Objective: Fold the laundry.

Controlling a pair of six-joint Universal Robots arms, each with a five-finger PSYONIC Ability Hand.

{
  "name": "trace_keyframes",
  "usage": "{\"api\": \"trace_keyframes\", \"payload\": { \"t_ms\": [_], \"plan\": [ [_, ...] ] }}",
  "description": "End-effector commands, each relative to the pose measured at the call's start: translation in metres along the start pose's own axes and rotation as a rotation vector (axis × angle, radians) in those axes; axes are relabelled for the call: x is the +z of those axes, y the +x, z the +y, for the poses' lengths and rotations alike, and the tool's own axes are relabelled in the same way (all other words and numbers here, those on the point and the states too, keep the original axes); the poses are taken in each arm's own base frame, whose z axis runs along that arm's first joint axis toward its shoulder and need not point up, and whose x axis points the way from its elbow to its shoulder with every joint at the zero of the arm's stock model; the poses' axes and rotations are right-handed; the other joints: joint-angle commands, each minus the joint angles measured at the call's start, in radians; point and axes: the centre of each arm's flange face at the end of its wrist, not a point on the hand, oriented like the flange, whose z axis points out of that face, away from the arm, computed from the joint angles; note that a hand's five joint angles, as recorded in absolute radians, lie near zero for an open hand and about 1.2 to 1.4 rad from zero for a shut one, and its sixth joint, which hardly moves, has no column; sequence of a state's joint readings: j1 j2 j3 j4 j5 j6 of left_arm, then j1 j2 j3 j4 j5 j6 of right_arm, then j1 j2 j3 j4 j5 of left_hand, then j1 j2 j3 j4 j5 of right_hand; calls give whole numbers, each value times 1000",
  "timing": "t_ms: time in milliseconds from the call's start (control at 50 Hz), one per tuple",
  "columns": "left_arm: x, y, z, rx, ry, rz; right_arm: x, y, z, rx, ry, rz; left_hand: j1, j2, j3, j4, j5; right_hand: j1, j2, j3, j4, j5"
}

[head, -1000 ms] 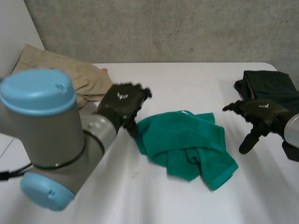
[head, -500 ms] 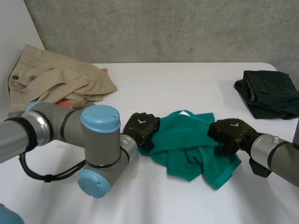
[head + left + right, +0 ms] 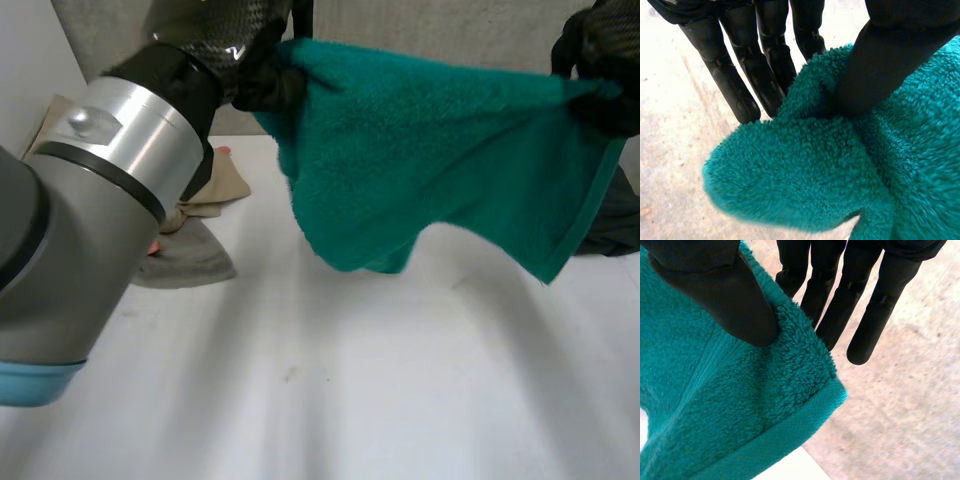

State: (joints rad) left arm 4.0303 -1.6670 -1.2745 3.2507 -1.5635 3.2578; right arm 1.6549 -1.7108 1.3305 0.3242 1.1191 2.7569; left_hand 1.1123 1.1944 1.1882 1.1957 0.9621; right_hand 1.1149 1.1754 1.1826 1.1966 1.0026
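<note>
left hand (image 3: 250, 70) pinching towel (image 3: 440, 160) top edge | right hand (image 3: 605, 50) pinching hemmed corner | towel hanging above table (image 3: 350, 390) | towels: one

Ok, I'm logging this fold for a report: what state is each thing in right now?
Towel: held up off the table, spread between both hands.
Left hand: shut, pinching one upper end of the towel.
Right hand: shut, pinching the towel's hemmed corner.
Beige trousers: crumpled on the table, unfolded.
Dark garment: lying on the table, mostly hidden.
</note>
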Motion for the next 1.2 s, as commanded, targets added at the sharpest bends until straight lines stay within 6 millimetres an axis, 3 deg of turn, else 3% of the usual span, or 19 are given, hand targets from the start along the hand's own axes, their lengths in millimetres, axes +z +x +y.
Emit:
{"api": "trace_keyframes", "payload": {
  "t_ms": [20,80,160,220,240,400,420,460,480,520,600,680,740,760,780,820,940,1060,1200],
  "plan": [
    [10,10,35,0,-103,100,12,2,6,-16,-15,-9,284,202,208,201,260,281,221,214,200,219],
    [18,15,63,5,-171,132,36,-9,39,25,-106,-64,284,202,208,201,260,281,221,214,200,219],
    [32,21,123,51,-290,155,62,-39,72,37,-189,-167,284,202,208,201,260,281,221,214,200,219],
    [43,21,150,94,-317,158,72,-48,92,32,-248,-173,284,202,208,201,260,281,221,214,200,219],
    [52,19,164,127,-313,154,82,-51,110,31,-290,-151,284,202,208,201,260,281,221,214,200,219],
    [82,7,217,226,-269,128,135,-42,174,-39,-248,90,284,202,208,201,260,281,221,214,200,219],
    [82,7,220,227,-263,127,138,-42,177,-47,-239,109,284,202,208,201,260,281,221,214,200,219],
    [84,8,221,231,-239,123,149,-44,191,-69,-217,153,-16,-98,-92,-99,-40,281,221,214,200,219],
    [86,6,221,237,-223,109,152,-45,196,-75,-216,161,-585,-667,-661,-668,-609,281,221,214,200,219],
    [86,7,221,236,-219,106,157,-45,202,-92,-211,180,-938,-1020,-1014,-1021,-962,281,221,214,200,219],
    [76,5,218,236,-250,84,161,-43,209,-132,-227,202,-925,-1007,-1001,-1009,-950,281,221,214,200,219],
    [60,-19,182,249,-273,-50,161,-43,209,-157,-228,202,-890,-972,-966,-974,-914,281,221,214,200,219],
    [31,-23,171,245,-351,-98,161,-42,210,-157,-232,200,-867,-949,-942,-950,-891,281,221,214,200,219],
    [8,-19,168,237,-410,-83,159,-41,211,-156,-239,200,-785,-867,-861,-869,-809,281,221,214,200,219],
    [8,-19,168,237,-410,-83,159,-41,211,-156,-240,197,-784,-866,-860,-868,-809,281,221,214,200,219],
    [-26,-10,167,213,-486,-43,156,-42,213,-154,-252,192,-635,-717,-711,-719,-659,281,221,214,200,219],
    [-87,21,187,159,-628,105,145,-47,215,-144,-288,167,-538,-620,-614,-621,-562,281,221,214,200,219],
    [-97,27,219,150,-705,152,138,-50,217,-141,-309,154,-538,-620,-614,-621,-562,281,221,214,200,219],
    [-78,24,246,155,-662,126,131,-55,225,-134,-341,137,-467,-549,-543,-551,-492,281,221,214,200,219]
  ]
}}
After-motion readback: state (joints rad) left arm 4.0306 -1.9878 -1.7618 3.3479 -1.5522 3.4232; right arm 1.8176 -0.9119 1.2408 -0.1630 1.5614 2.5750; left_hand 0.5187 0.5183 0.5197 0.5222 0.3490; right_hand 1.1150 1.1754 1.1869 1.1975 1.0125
